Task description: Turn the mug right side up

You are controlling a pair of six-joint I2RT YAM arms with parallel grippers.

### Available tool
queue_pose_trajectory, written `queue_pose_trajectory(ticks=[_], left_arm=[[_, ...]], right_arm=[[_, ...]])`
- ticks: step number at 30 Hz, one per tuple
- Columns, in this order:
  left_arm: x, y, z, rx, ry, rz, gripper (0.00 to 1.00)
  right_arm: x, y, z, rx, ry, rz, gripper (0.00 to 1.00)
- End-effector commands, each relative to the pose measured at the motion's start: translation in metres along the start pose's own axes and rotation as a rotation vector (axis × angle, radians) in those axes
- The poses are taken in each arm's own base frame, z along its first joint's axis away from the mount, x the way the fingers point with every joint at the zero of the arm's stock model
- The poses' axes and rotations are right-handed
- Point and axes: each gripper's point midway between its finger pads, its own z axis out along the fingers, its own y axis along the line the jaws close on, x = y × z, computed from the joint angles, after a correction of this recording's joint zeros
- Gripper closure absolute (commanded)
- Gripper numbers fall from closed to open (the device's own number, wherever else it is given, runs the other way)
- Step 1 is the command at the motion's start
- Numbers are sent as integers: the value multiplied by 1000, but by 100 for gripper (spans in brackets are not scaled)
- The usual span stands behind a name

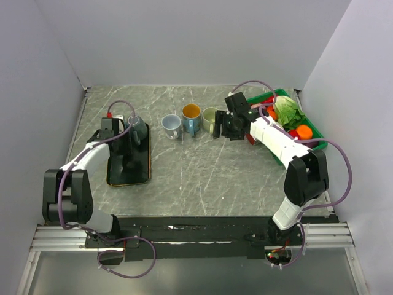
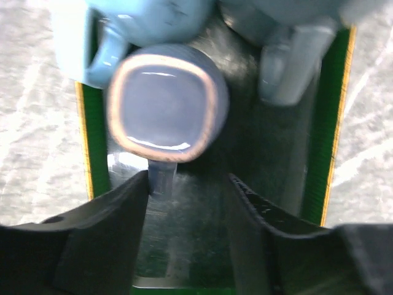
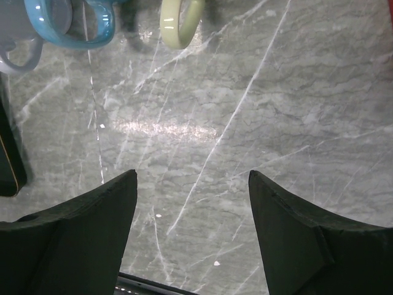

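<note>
Clearly, with my left hand [image 2: 189, 179] spread around the handle [image 2: 161, 178] of the mug [image 2: 166, 107], pinching that slick stub alone could let it swivel and drop onto the tray [image 2: 270, 160].

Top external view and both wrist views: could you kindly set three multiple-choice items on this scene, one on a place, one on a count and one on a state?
1. Where is the dark mug?
A. On the black tray
B. In a sink
C. On a shelf

2. How many mugs make up the row of mugs to the right of that tray?
A. Two
B. Three
C. Five

3. The right gripper is:
A. Open, holding nothing
B. Shut on a spoon
C. Shut on a cloth

Answers:
1 A, as the top view shows it at the tray's far end.
2 B, as a pale blue, an orange-lined and a pale green one stand side by side.
3 A, as its wrist view shows it spread wide, gripping nothing.
</note>
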Motion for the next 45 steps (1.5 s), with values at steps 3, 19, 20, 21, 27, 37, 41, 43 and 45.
queue_pose_trajectory(ticks=[3,19,20,21,27,37,41,43,45], left_arm=[[2,-11,-4,-10,-8,25,54],[-8,-5,7,-121,-31,-72,60],[-9,-4,7,-127,-37,-78,61],[-10,-4,7,-129,-43,-81,62],[-15,-1,5,-145,-66,-98,63],[-23,-4,3,-132,-104,-135,67],[-26,-3,3,-139,-114,-144,71],[-25,-3,4,-143,-112,-142,78],[-25,-2,4,-149,-109,-141,87]], right_arm=[[-13,6,-20,-49,-76,20,22],[-12,6,-22,-53,-81,23,23],[-11,6,-21,-52,-78,21,23],[-11,6,-21,-51,-77,22,23],[-14,8,-20,-55,-75,20,23],[-14,9,-16,-55,-66,17,24],[-14,9,-15,-55,-65,17,24],[-14,9,-14,-54,-63,17,24],[-14,9,-14,-55,-64,16,24]])
